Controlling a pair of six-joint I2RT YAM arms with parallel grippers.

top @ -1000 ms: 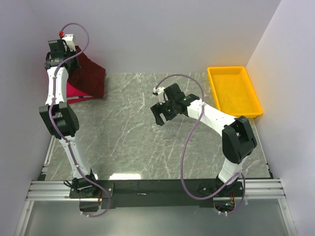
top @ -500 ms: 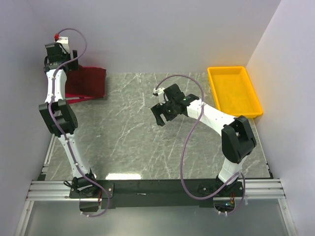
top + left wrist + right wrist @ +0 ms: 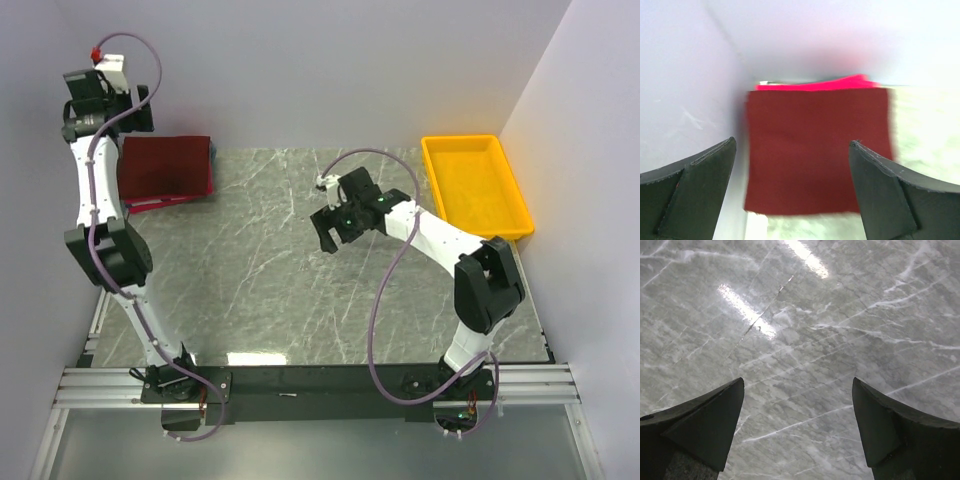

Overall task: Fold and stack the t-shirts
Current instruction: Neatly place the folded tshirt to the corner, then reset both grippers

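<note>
Just now the left side shows the change. A second ago the left gripper (image 3: 118, 108) was pinching the maroon t-shirt (image 3: 165, 165) and holding it up as a hanging sheet in the far-left corner. It has since let go and lifted away, and the shirt lies flat as a neat folded rectangle. Under it sits the pinkish-red t-shirt (image 3: 150, 203), with only a thin strip showing along one edge in the left wrist view. Both shirts rest on the table (image 3: 260, 290) at its far-left corner, close to the walls. With one folded shirt lying square on the other, the stacking looks finished or very nearly so; only a tidy-up or a retreat of the arms seems left.

The left gripper's jaws stand wide apart and hold nothing, and it hangs well above the maroon cloth without touching it. Further right, the right gripper (image 3: 330, 232) has barely moved over the same second. It hovers over the bare middle of the table, also spread wide and empty. The yellow tray (image 3: 475, 185) sits at the far right, well apart from both arms.
</note>
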